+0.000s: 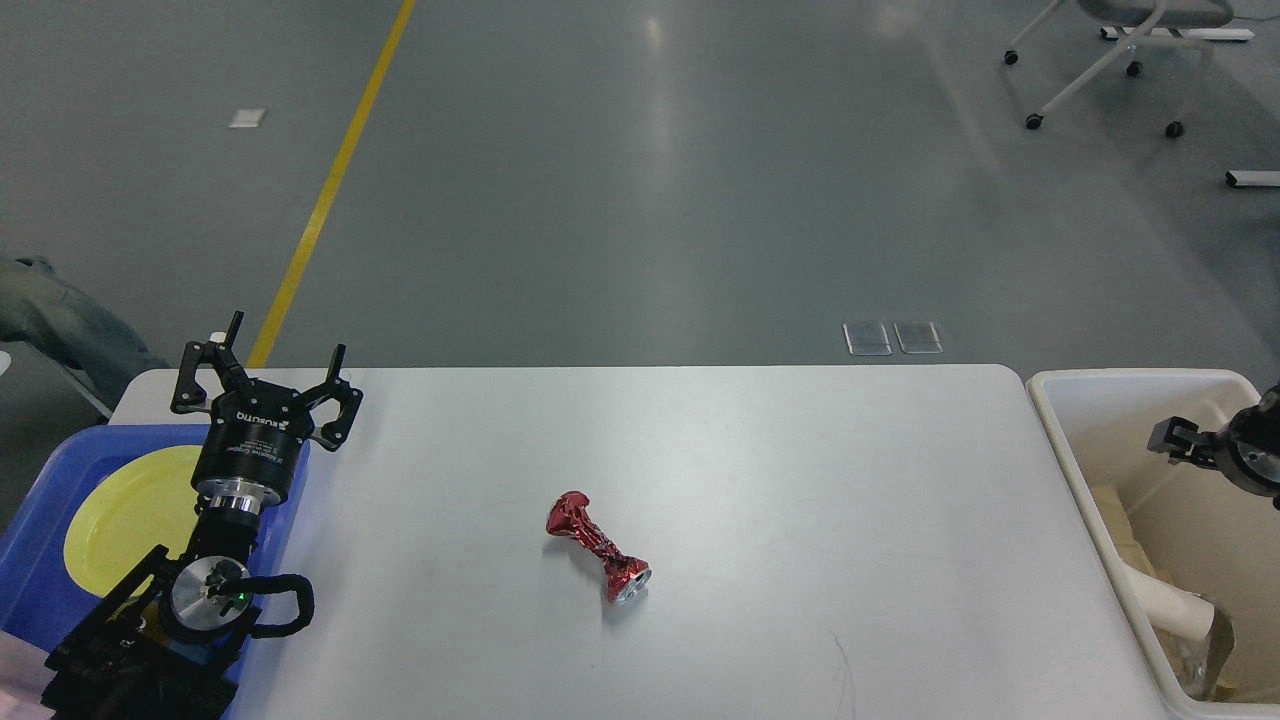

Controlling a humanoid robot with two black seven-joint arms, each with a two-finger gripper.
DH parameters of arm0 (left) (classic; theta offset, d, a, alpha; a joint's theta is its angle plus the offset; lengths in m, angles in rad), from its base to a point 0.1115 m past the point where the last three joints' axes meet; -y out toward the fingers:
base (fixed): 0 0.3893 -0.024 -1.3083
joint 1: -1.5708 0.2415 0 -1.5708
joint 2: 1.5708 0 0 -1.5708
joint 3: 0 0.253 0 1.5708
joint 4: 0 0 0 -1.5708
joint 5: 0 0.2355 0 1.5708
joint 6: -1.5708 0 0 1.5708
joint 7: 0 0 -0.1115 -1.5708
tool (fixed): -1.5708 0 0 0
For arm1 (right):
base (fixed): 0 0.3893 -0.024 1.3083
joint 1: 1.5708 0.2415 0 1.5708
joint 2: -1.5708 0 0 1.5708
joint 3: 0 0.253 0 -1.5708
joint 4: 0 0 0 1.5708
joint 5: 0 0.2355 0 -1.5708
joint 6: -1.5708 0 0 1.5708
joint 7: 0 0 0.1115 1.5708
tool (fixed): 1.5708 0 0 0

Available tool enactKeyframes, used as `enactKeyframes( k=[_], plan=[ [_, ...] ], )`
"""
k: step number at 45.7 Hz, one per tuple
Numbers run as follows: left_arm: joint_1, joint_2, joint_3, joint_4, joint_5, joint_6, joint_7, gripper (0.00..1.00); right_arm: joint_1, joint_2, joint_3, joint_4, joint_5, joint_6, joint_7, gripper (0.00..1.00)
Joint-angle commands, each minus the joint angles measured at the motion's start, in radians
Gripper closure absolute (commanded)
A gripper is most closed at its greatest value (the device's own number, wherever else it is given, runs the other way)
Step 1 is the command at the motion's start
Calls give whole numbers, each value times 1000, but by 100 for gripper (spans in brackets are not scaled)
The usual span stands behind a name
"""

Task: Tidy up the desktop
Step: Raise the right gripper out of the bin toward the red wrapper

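The white desktop (800, 470) carries a crushed red can (598, 547) lying on its side near the middle. My left gripper (287, 340) stands open over the table's far left corner, beside the blue tray, with nothing between its fingers. At the right edge of the view my right gripper (1178, 440) hangs over the cream bin; only a dark part of it shows, and its fingers cannot be told apart. Both grippers are far from the can.
A blue tray (35, 530) with a yellow plate (120, 510) sits at the left end under my left arm. The cream bin (1075, 470) at the right end holds a white cup (1170, 603) and pale scraps (1112, 510). An office chair (1110, 60) stands far behind.
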State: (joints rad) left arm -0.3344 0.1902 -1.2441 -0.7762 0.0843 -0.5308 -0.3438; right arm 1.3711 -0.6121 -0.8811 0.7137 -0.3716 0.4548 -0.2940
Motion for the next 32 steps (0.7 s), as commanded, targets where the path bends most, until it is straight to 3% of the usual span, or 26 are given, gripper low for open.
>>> enactKeyframes(
  k=[1, 8, 14, 32],
  plan=[
    [0, 0, 0, 0, 0, 0, 0, 1, 170, 37, -32, 64, 3, 214, -2, 0],
    [0, 0, 0, 0, 0, 0, 0, 1, 397, 49, -58, 211, 11, 396, -5, 0],
    [0, 0, 0, 0, 0, 0, 0, 1, 588, 60, -85, 358, 56, 489, -8, 0],
    [0, 0, 0, 0, 0, 0, -1, 1, 1049, 307, -157, 719, 306, 505, -8, 0]
  ],
)
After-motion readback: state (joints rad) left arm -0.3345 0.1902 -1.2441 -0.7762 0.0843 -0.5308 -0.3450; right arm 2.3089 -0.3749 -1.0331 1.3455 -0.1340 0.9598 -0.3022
